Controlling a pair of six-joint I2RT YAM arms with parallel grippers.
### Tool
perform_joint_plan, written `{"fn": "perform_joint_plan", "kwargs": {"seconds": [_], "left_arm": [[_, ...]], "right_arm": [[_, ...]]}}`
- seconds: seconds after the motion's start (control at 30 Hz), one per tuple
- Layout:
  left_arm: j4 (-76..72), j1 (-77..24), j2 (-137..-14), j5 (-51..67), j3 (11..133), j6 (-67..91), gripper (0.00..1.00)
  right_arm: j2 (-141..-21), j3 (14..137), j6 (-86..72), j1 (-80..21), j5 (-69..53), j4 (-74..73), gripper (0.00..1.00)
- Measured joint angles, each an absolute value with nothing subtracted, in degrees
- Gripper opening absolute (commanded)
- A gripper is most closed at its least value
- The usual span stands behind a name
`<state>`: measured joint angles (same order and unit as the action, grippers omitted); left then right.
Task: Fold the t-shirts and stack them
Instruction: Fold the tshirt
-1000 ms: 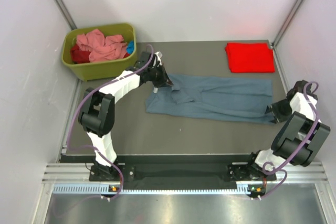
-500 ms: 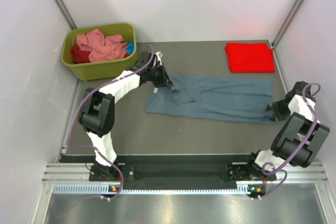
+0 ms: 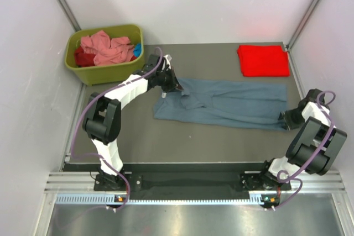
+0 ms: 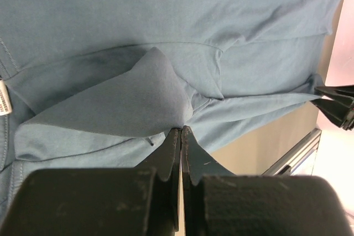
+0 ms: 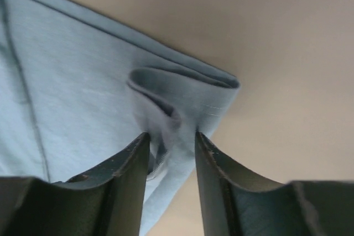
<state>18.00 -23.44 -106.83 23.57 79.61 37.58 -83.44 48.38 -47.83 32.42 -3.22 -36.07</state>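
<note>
The slate blue-grey t-shirt (image 3: 232, 103) lies spread lengthwise across the middle of the table. My left gripper (image 3: 178, 88) is at its left end, shut on a raised fold of the cloth. In the left wrist view its jaws (image 4: 181, 131) are pressed together on that fold of the shirt (image 4: 138, 26), and the white neck label (image 4: 3, 96) shows at the left edge. My right gripper (image 3: 285, 120) is at the shirt's right near corner. In the right wrist view its jaws (image 5: 171, 136) stand apart, with the bunched hem corner (image 5: 182, 89) between them.
A folded bright red t-shirt (image 3: 263, 60) lies at the back right. The olive-green bin (image 3: 102, 72) at the back left holds salmon pink (image 3: 102, 47) and dark red (image 3: 83, 56) shirts. The right gripper's tips (image 4: 334, 103) show in the left wrist view.
My right gripper has closed slightly at the shirt's corner. The left gripper and the shirt's left end have not moved.
</note>
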Motion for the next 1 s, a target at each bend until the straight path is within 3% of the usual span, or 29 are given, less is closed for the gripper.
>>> {"fn": "perform_joint_plan", "kwargs": {"seconds": [0.03, 0.13, 0.23, 0.3, 1.0], "left_arm": [[18.04, -23.55, -106.76, 23.51, 79.61, 37.6, 0.0], [18.04, -23.73, -106.17, 23.16, 79.61, 37.76, 0.0], [18.17, -23.79, -105.12, 22.48, 79.61, 37.78, 0.0], [18.48, -23.79, -104.29, 21.52, 79.75, 37.8, 0.0], [25.67, -23.77, -101.78, 3.81, 87.48, 38.24, 0.0]], "right_arm": [[-83.53, 47.97, -48.03, 32.42, -3.22, -36.05, 0.36], [-83.77, 47.29, -48.4, 32.42, -3.22, -35.94, 0.14], [-83.7, 47.29, -48.51, 32.42, -2.76, -35.81, 0.1], [-83.46, 47.33, -47.94, 32.42, -2.09, -35.97, 0.0], [-86.48, 53.71, -36.42, 28.47, -1.32, -30.81, 0.0]]}}
